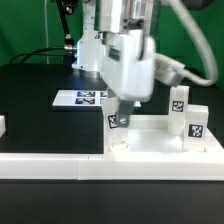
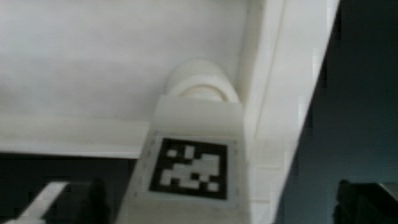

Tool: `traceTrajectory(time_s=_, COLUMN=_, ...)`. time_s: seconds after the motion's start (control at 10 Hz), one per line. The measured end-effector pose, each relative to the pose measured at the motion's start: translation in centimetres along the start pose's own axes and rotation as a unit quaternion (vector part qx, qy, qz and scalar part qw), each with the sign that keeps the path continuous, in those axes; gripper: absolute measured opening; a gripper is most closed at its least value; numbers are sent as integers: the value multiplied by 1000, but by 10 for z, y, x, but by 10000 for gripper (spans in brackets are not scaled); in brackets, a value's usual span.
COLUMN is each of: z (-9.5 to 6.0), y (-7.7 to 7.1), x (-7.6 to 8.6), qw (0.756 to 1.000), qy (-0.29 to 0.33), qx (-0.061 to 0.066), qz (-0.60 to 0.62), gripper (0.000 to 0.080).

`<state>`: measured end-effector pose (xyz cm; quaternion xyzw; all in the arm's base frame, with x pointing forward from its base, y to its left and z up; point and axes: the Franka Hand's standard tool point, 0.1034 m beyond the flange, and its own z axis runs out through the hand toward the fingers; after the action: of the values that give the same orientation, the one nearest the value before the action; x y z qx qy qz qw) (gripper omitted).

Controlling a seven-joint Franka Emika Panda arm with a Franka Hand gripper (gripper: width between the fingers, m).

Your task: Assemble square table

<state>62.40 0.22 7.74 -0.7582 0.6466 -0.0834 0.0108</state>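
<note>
Legs and a big white top (image 1: 150,140) make up the square table, and one leg (image 1: 116,121) matters most right now. Nearest the wrist camera, that leg (image 2: 196,140) leans between the two fingers (image 2: 45,200) of the claw (image 2: 205,205). Its black-and-white tag faces the camera, and its round tip pokes toward the top's raised edge (image 2: 285,90).

The claw looks wide. Dark finger tips show on both sides of the leg, with a gap on each side, so I think the claw is not squeezing the leg.

In the exterior view, the claw (image 1: 118,112) hangs right over the leg. The leg's long side runs roughly up and down, the same way the claw points. The leg sits at a corner of the top, on the exterior view's left side of it. I cannot tell if the leg is fully down in its hole.

Farther toward the exterior view's right, two more legs (image 1: 178,100) (image 1: 196,124) stand on the top, well apart from the claw.

Farther back on the black table (image 1: 40,100) lies the marker board (image 1: 85,97).

A long white rail (image 1: 50,165) runs along the front.

The next move likely turns on this: the leg is straight below the claw, so the claw would go straight up or down.
</note>
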Motion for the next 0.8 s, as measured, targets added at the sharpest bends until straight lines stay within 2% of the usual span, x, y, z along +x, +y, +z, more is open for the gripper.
traceTrajectory(time_s=0.2, z=-7, y=-2, x=-6, qw=996, qy=-4, qx=5, qz=-94, gripper=647)
traceTrajectory(time_s=0.4, z=-5, y=-1, x=-4, qw=989, qy=-3, qx=4, qz=-146, gripper=649)
traceTrajectory(time_s=0.8, z=-5, y=-1, x=-2, qw=961, qy=-1, qx=4, qz=-276, gripper=649)
